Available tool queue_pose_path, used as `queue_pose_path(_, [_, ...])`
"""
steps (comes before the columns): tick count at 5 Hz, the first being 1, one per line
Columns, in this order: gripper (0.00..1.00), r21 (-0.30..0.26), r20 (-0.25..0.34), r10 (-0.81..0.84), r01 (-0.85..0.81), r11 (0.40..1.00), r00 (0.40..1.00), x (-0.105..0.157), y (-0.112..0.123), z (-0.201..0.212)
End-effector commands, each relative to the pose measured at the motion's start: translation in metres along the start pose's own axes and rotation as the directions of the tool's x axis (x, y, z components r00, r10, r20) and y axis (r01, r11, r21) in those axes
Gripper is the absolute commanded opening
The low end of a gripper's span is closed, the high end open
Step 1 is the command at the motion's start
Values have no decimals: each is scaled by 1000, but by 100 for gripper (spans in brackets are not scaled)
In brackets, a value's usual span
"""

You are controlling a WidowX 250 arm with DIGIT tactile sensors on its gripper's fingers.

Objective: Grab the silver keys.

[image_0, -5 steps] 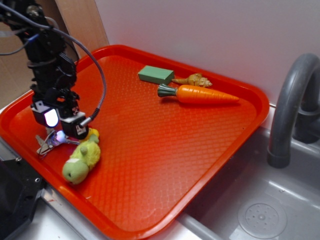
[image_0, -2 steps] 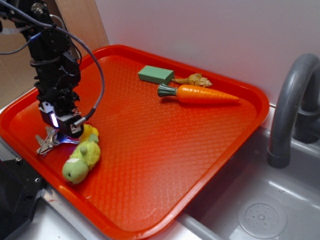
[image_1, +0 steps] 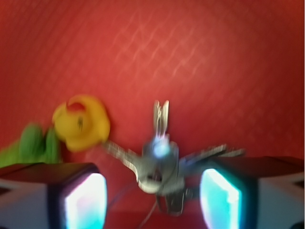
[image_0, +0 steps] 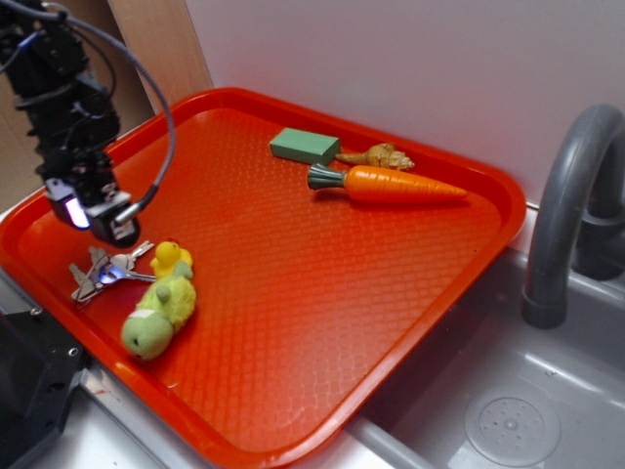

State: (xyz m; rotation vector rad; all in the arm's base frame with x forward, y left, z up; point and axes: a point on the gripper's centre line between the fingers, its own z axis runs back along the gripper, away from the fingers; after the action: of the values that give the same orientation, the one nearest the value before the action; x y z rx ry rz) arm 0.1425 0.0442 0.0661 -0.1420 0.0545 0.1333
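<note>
The pincer (image_0: 93,217) hangs a little way above the red tray (image_0: 293,293). Its two fingers (image_1: 81,200) are spread apart, and nothing is between them but air. You can see this best from the wrist view, where one glowing pad sits on each side and the gap is wide.

The silver keys (image_0: 105,272) lie flat on the tray, just below the pincer and a bit in front of it. In the wrist view the keys (image_1: 159,160) sit right in the middle of the gap, fanned out on their ring. The pincer is not touching them.

So the job is not done yet. The keys are not picked up. The pincer looks lined up well, so what is left is to go down, squeeze the fingers on the keys, and lift.

Just beside the keys, on the side away from the pincer, is a green and yellow soft toy (image_0: 161,303). A small yellow rubber duck by it almost touches the keys. This could get in the way, because a finger may bump or pinch the toy too. The keys are also thin and flat, so they may be hard to get hold of.

Far across the tray are a carrot (image_0: 400,184), a green block (image_0: 305,147) and a small tan thing (image_0: 379,156). They are well apart from the pincer. Past the tray are a sink (image_0: 508,410) and a grey tap (image_0: 571,195).
</note>
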Motion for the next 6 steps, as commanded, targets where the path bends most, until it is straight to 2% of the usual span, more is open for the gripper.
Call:
queue_pose_path(1, [100,81,85,-92,85,993,992,-29,-24,-10])
queue_pose_path(2, [100,66,75,-72,67,996,995,-26,-21,-15])
queue_pose_path(3, [100,86,72,-60,53,995,996,-20,-22,-21])
queue_pose_path(4, [95,92,68,-44,38,995,997,-17,-20,-20])
queue_pose_path(5, [0,90,64,-39,33,995,997,-19,-22,-18])
queue_pose_path(6, [0,85,72,-44,38,996,996,-23,-23,-13])
